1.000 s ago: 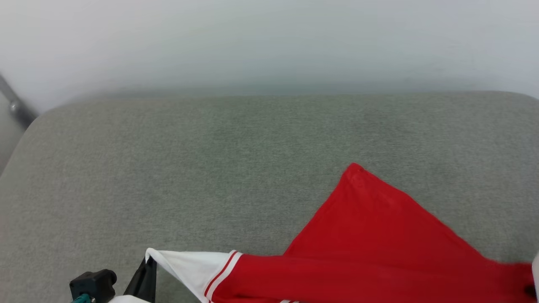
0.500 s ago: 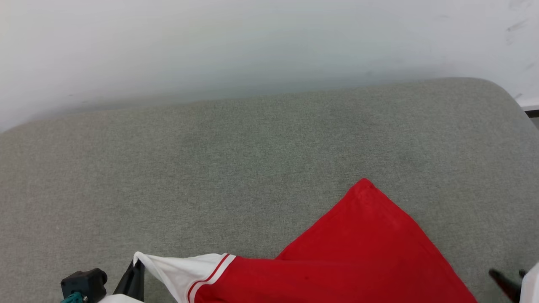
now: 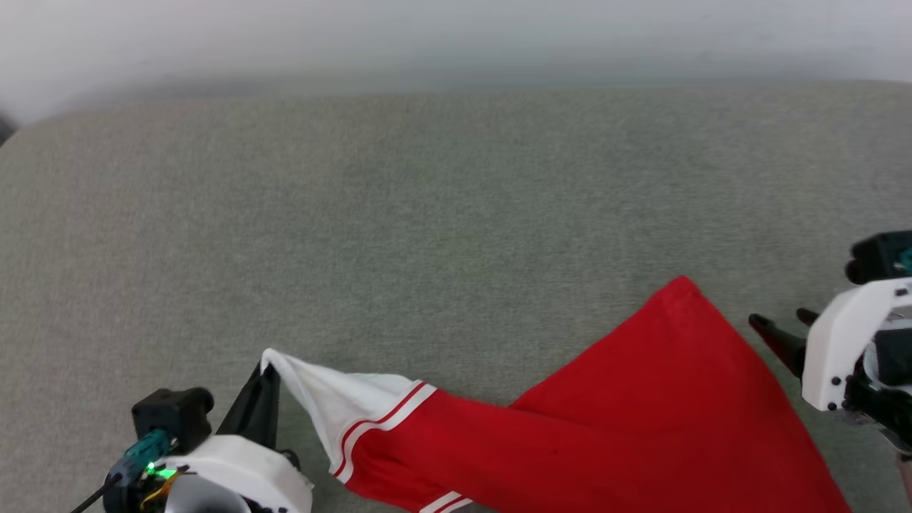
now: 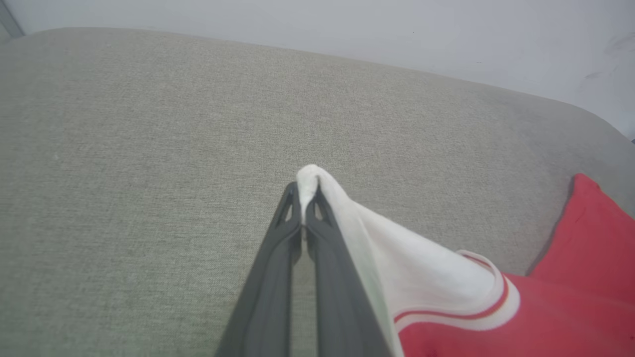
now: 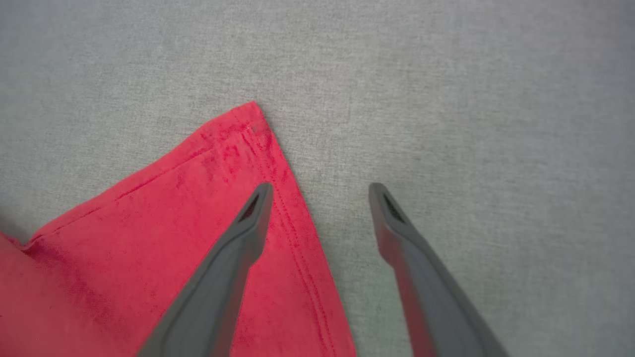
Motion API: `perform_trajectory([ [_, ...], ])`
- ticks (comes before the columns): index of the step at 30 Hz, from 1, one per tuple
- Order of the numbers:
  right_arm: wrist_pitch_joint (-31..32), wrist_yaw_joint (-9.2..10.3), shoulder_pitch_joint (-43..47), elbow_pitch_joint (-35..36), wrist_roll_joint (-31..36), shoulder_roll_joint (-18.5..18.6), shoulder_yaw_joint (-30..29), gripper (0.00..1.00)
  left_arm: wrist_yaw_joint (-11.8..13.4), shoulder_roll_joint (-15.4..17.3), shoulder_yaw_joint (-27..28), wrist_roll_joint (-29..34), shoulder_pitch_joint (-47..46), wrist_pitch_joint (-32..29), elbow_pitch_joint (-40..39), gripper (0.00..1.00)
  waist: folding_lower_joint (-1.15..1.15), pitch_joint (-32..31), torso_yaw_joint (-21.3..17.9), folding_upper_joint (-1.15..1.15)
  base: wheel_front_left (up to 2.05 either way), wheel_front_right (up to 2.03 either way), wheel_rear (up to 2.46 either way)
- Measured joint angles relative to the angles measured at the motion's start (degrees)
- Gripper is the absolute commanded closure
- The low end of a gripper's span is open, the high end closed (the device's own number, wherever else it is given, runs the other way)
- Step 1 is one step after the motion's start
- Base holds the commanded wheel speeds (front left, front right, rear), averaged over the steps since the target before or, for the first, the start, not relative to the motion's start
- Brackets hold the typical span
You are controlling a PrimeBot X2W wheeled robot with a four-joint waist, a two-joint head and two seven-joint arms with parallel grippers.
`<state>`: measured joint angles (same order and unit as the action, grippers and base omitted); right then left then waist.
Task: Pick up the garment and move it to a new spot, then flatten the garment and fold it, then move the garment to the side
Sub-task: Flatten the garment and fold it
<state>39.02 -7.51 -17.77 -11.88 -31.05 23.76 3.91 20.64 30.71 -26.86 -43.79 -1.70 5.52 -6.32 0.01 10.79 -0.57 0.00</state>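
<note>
My left gripper (image 4: pixel 302 196) pinches the white sleeve (image 4: pixel 421 277) of the shirt (image 3: pixel 641 427); my right gripper (image 5: pixel 321 191) stands wide open at its red corner (image 5: pixel 248 129).

My left wrist view shows what the head view cannot: my two left fingers pressed together on the sleeve's tip, a white nub of cloth poking out above them. My right wrist view adds the stitched hem of the corner lying flat, one right finger over the red cloth and the other over bare fabric, nothing between them; whether either one touches down I cannot tell. The head view gives the whole layout: the shirt, plain red side up, runs from the lifted sleeve at lower left to the corner at the right, along the near part of a grey woven cushion (image 3: pixel 427 214). A pale wall (image 3: pixel 456 35) rises behind it.
</note>
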Motion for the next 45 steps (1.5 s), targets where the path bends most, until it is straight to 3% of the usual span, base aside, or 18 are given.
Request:
perform_trajectory([
  [6, 11.3, 0.00, -7.2, -4.9, 2.5, -1.7, 3.0, 0.00, -1.5, -2.2, -1.7, 1.3, -3.9, 0.8, 0.6, 1.00, 0.00, 4.0, 3.1, 0.00, 0.00, 0.00, 0.00],
  [16, 18.4, 0.03, -13.3, -10.7, 4.0, -2.4, 6.4, 0.00, -3.1, -4.4, -3.2, 1.4, -6.6, 1.8, 3.4, 1.00, 0.00, 7.3, 6.2, 0.00, 0.00, 0.00, 0.00],
  [17, 19.3, 0.03, -13.6, -10.9, 3.8, -2.4, 6.5, 0.35, -3.1, -4.5, -3.2, 1.4, -6.6, 1.9, 3.6, 1.00, 0.00, 7.3, 6.2, 0.00, 0.00, 0.00, 0.00],
  [18, 19.8, 0.05, -13.7, -10.9, 3.7, -2.4, 6.9, 0.86, -3.1, -4.6, -3.2, 1.4, -6.6, 2.1, 3.9, 1.00, 0.00, 7.3, 6.2, 0.00, 0.00, 0.00, 0.00],
  [19, 20.1, 0.13, -13.7, -11.0, 3.1, -2.5, 6.9, 1.00, -3.2, -4.7, -3.2, 1.3, -6.6, 2.2, 4.1, 1.00, 0.00, 7.3, 6.1, 0.00, 0.00, 0.00, 0.00],
  [29, 17.8, 0.10, -12.8, -10.4, 1.9, -2.3, 10.7, 1.00, -3.3, -4.1, -2.8, 0.7, -5.9, 2.6, 5.0, 1.00, 0.00, 4.3, 5.2, 0.00, 0.00, 0.00, 0.00],
  [34, 12.4, 0.00, -13.2, -8.0, 1.8, -1.0, 12.0, 1.00, -4.0, -0.9, -2.5, 1.4, -6.4, 1.4, 4.5, 1.00, 0.00, 0.5, 4.5, 0.00, 0.00, 0.00, 0.00],
  [39, 8.2, 0.00, -14.7, -7.0, 1.6, 0.7, 11.6, 1.00, -5.4, 2.6, -1.3, 2.1, -11.7, -1.4, 2.3, 1.00, 0.00, -4.4, 3.5, 0.00, 0.00, 0.00, 0.00],
  [45, 5.3, 0.00, -18.7, -6.9, 1.4, 1.7, 10.6, 1.00, -6.4, 2.6, -0.8, 3.4, -22.6, -4.8, 0.9, 1.00, -0.01, -9.9, 2.2, 0.00, 0.00, 0.00, 0.00],
])
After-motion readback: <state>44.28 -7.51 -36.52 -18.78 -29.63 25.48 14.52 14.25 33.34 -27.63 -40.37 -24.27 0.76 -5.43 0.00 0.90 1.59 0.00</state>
